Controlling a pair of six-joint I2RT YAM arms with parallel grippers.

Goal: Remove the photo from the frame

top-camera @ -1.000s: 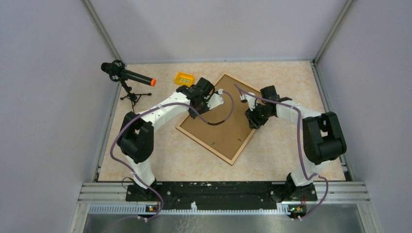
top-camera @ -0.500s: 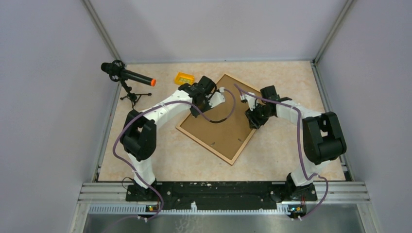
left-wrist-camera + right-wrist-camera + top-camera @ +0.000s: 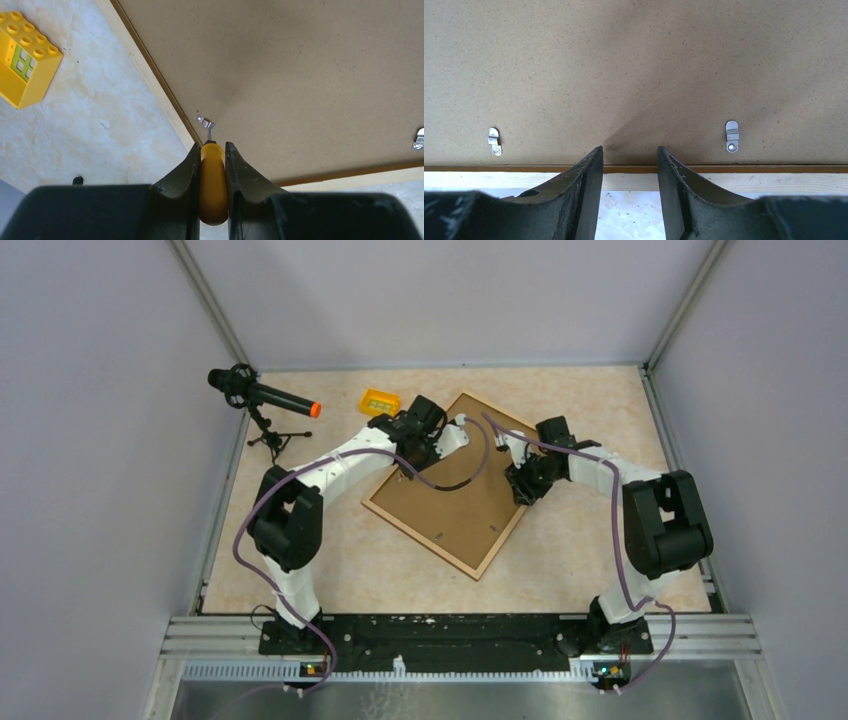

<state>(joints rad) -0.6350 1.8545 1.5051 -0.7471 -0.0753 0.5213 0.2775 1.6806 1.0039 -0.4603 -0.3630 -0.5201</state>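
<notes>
Frame lies back-up on the surface, photo hidden beneath. Left pincer clamps a screwdriver, tip at a clip; right pincer gapes empty. Next: swivel that clip aside, carefully.

Marbled table — frame face-down, yellow brick, telescope on a tripod.

Matt board, bright metal
We see the frame backed in matt fibreboard, rimmed in smooth wood, with shiny metal clips; handle and brick are glossy plastic.
</notes>
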